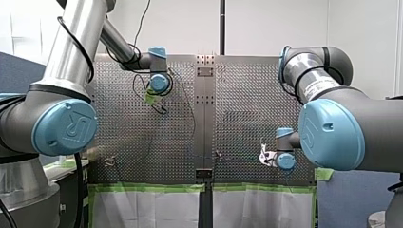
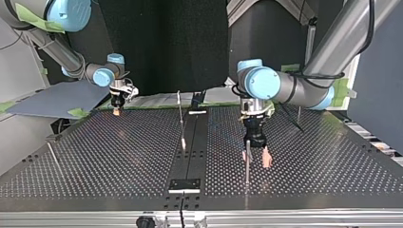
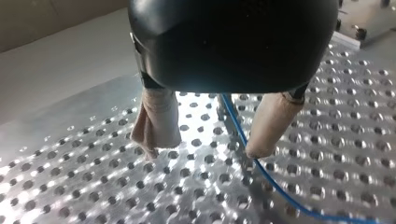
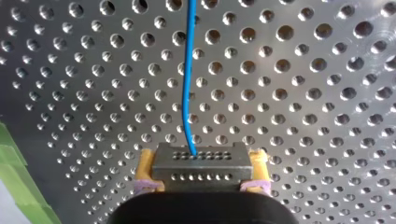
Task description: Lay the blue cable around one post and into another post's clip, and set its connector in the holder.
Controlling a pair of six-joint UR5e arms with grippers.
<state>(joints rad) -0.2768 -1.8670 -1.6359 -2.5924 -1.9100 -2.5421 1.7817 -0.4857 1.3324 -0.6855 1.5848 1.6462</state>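
In the right wrist view, my right gripper [image 4: 201,169] has its yellow pads [image 4: 145,169] shut on the grey connector [image 4: 201,161]. The blue cable [image 4: 188,84] runs from the connector straight ahead over the perforated plate. In the top view this gripper [image 2: 116,112] hangs at the far left edge of the table. My left gripper [image 3: 201,150] is open, its beige-padded fingers [image 3: 156,123] pointing down close to the plate. The blue cable [image 3: 243,140] passes between them, nearer one finger. The top view shows this gripper [image 2: 256,159] beside a thin metal post [image 2: 247,166].
A slim post [image 2: 180,114] stands by the table's centre strip, and another post [image 2: 52,154] leans at the top view's left. A small black plate [image 2: 185,184] sits on the centre strip near the front edge. Green tape [image 1: 152,188] lines the table edge in the front view.
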